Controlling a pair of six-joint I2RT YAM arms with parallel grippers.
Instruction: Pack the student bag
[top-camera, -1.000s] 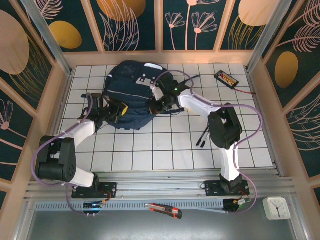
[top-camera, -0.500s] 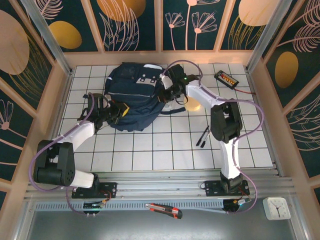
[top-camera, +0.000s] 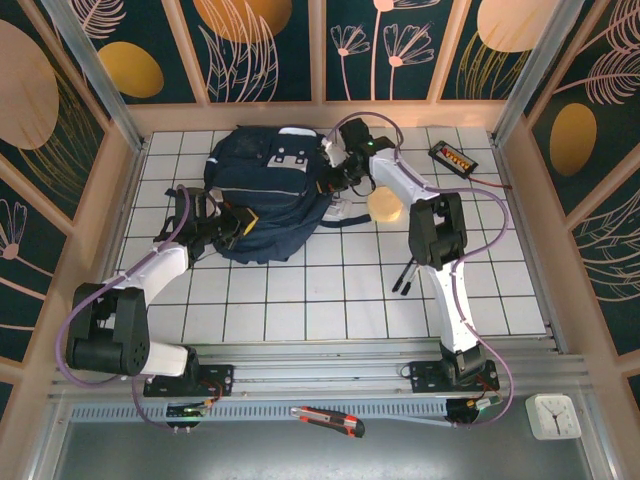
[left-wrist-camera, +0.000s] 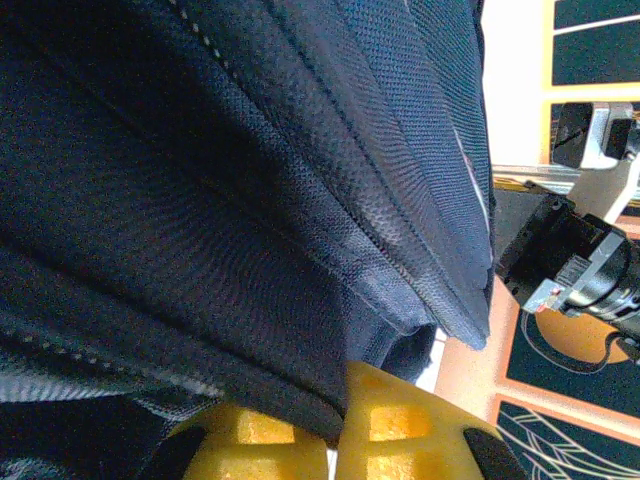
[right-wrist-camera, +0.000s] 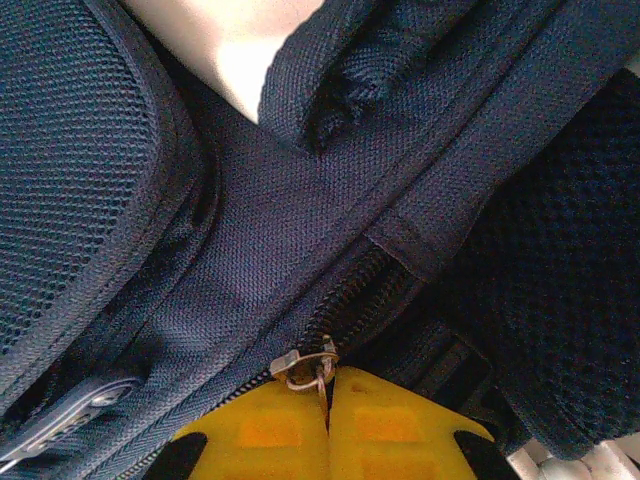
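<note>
The right arm swings along the student bag (top-camera: 262, 190) to its far-right corner, baring a tan disc (top-camera: 385, 205) on the bench (top-camera: 300, 300). The right hand (right-wrist-camera: 328, 395) pinches a zip pull (right-wrist-camera: 305, 365); the left hand (left-wrist-camera: 338, 425) clamps the bag's fabric. The bag lies far-centre on the bench. Pens (top-camera: 408, 272) wait outside it, so packing looks barely begun.

The navy student bag (top-camera: 268, 190) lies slumped at the table's far centre.
</note>
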